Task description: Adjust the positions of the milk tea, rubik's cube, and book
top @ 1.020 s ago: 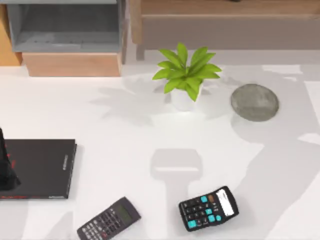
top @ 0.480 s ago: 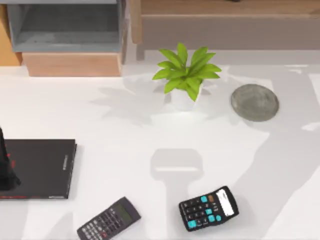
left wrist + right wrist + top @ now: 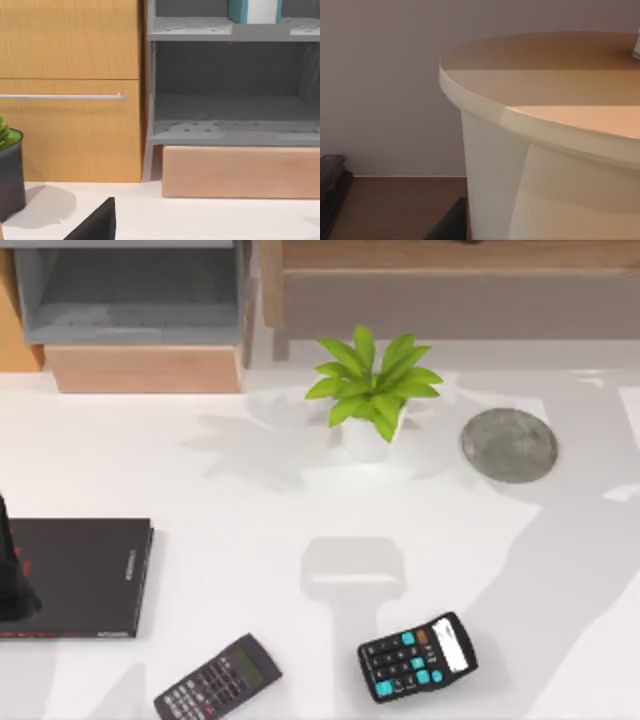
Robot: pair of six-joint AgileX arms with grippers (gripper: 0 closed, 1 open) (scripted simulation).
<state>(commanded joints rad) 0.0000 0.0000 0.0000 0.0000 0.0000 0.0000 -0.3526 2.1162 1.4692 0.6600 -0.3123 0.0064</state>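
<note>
The milk tea (image 3: 560,150) looms very close in the right wrist view, a pale tapered cup with an orange-tan lid and a bit of white straw (image 3: 636,46) at the picture's edge. One dark fingertip (image 3: 449,224) of my right gripper lies right beside the cup's wall. The book (image 3: 252,9), teal with pale pages, stands on the upper grey shelf in the left wrist view. My left arm (image 3: 10,580) is parked at the table's left edge over a black book; one of its fingertips (image 3: 95,225) is in sight. The rubik's cube is out of view.
A potted green plant (image 3: 370,390) stands mid-table, with the grey round coaster (image 3: 508,445) to its right. A flat black book (image 3: 85,575) lies at the left, and two calculators (image 3: 217,678) (image 3: 417,656) near the front edge. A grey shelf unit (image 3: 130,295) and a wooden cabinet line the back.
The arm shadows on the right side of the table have shifted a little. The objects on the table and my left arm have stayed put.
</note>
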